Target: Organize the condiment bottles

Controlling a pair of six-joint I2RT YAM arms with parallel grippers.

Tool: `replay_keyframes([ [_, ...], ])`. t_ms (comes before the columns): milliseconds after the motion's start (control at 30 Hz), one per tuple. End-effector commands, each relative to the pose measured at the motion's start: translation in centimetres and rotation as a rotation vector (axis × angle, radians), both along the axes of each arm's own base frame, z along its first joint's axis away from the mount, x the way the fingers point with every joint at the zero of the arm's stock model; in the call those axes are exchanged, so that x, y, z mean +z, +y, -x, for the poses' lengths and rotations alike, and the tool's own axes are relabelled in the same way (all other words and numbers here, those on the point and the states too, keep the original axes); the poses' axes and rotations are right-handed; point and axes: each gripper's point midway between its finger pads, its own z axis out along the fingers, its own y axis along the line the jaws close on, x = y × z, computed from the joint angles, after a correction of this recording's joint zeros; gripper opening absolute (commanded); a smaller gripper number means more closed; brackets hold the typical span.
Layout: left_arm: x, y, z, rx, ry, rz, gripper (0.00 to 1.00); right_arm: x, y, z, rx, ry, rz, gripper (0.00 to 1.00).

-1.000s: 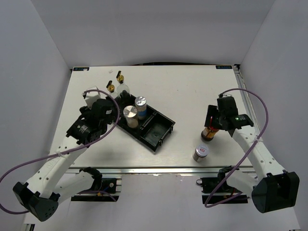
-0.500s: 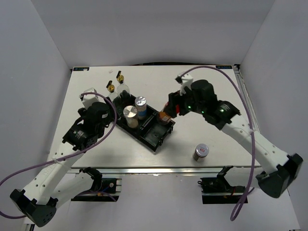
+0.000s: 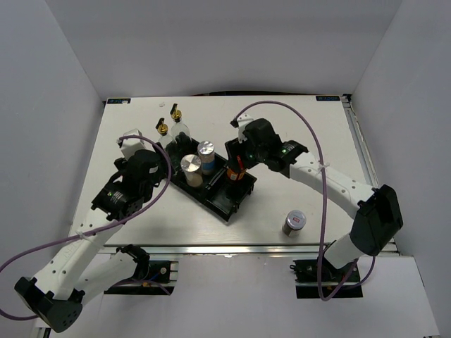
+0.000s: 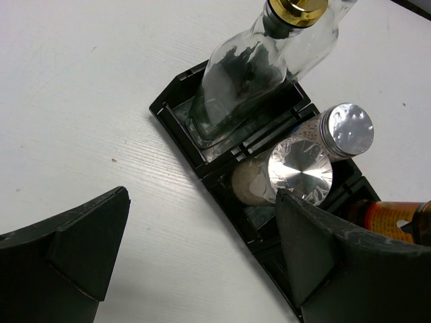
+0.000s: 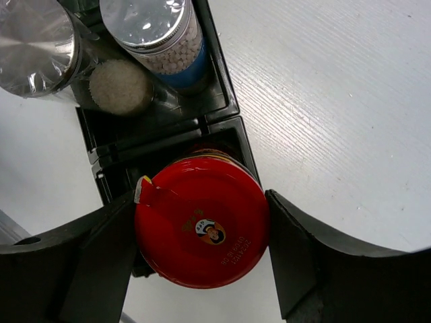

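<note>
While my right pincer clamps the red-lidded jar over the tray, it could catch the wall and tip.

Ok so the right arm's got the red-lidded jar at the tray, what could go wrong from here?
The red-lidded jar in the right gripper takes up only about half of the end compartment of the tray; if its base catches a wall, releasing could tip it or shove the tray. A shoved tray could rock the silver-lidded jars next door. The open left gripper hangs near the tall glass bottle, so a careless move might knock it.
</note>
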Motion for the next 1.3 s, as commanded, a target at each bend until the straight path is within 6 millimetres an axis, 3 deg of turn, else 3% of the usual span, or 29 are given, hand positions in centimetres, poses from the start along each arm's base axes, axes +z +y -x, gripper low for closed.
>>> replay_keyframes([
  [0,0.5,-0.1,-0.1,-0.009,-0.01,-0.002,0.98,3.9,2.2,-2.5,-0.009,-0.164,-0.133,0.0],
  [300,0.0,0.1,0.0,-0.005,0.01,-0.023,0.98,-0.3,2.6,-2.8,-0.007,-0.133,-0.068,0.02],
  [333,-0.2,0.1,-0.1,-0.006,0.018,-0.03,0.98,-0.7,2.6,-2.8,-0.007,-0.132,-0.063,0.13],
  [500,-0.5,-0.1,-0.2,-0.011,0.032,-0.037,0.98,-2.0,2.7,-2.2,0.002,-0.119,-0.043,0.38],
  [533,-0.5,0.0,-0.2,-0.009,0.034,-0.045,0.98,-2.0,2.8,-2.1,0.009,-0.119,-0.044,0.7],
  [567,-0.4,0.2,-0.2,-0.004,0.032,-0.05,0.98,-2.2,2.8,-1.8,0.015,-0.108,-0.035,0.89],
  [767,1.0,0.0,-0.3,-0.018,0.003,-0.034,0.98,-0.9,2.6,-1.0,0.012,-0.108,-0.055,0.89],
  [1067,3.1,-1.4,-0.7,-0.099,-0.026,-0.019,0.98,5.7,1.5,1.6,0.041,-0.144,-0.18,0.89],
  [1100,3.5,-1.9,-1.0,-0.117,-0.035,-0.013,0.98,7.0,0.7,1.6,0.0,-0.169,-0.205,0.89],
  [1167,3.8,-2.6,-1.3,-0.149,-0.039,-0.007,0.98,7.4,-0.6,1.6,-0.064,-0.186,-0.208,0.9],
  [1200,4.4,-2.8,-1.5,-0.152,-0.053,0.0,0.98,8.4,-2.1,1.1,-0.145,-0.222,-0.217,0.89],
  [1267,4.7,-3.4,-2.1,-0.172,-0.053,-0.001,0.98,8.0,-4.9,0.2,-0.262,-0.236,-0.185,0.89],
])
